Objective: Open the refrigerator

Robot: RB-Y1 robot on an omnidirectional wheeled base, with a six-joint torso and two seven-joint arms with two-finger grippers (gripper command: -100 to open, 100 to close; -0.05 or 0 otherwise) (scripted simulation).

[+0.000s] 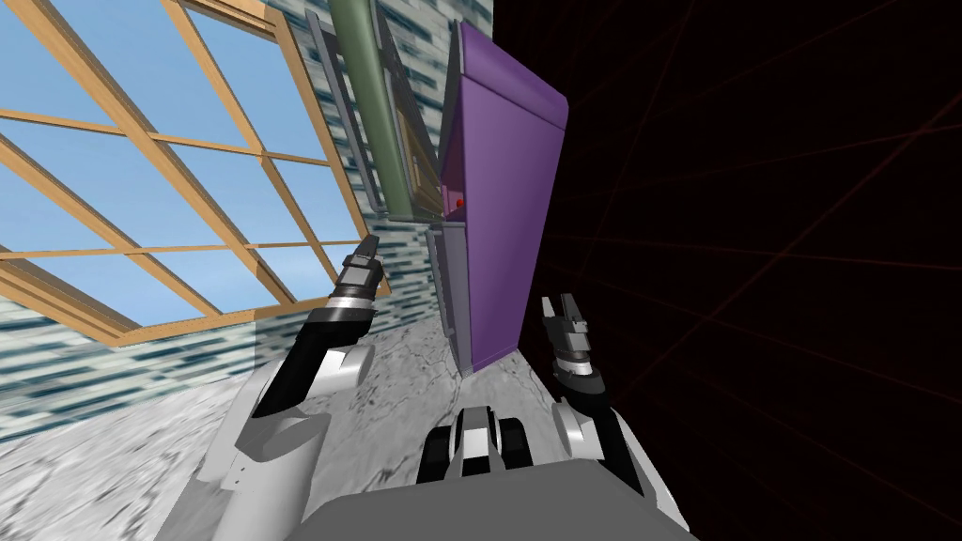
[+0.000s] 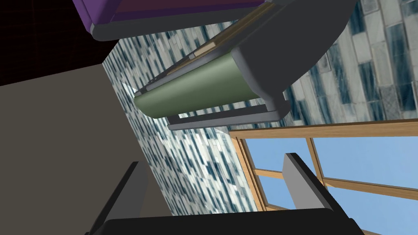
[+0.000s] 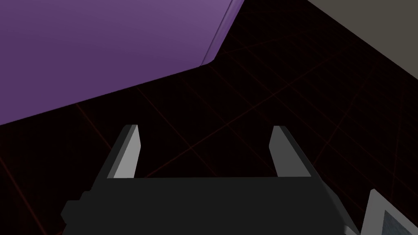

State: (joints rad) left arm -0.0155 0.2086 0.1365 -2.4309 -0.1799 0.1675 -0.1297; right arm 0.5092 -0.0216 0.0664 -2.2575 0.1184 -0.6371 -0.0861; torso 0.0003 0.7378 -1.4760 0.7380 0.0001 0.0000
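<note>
On the marbled floor [image 1: 404,376], purple refrigerator [image 1: 498,216] by tiled wall [image 1: 402,268]; left claw [image 2: 212,161], right claw [image 3: 204,128] both wide.

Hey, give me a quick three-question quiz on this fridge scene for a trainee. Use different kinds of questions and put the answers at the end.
1. True or false: the right gripper is shut on the purple refrigerator.
2. In the head view, what stands beside the left gripper? A) wood-framed window B) sofa C) sink
3. Fill in: the rounded panel ahead of the left gripper is ___ in colour.
Key: 1 false, it is open and holds nothing; 2 A; 3 green.
</note>
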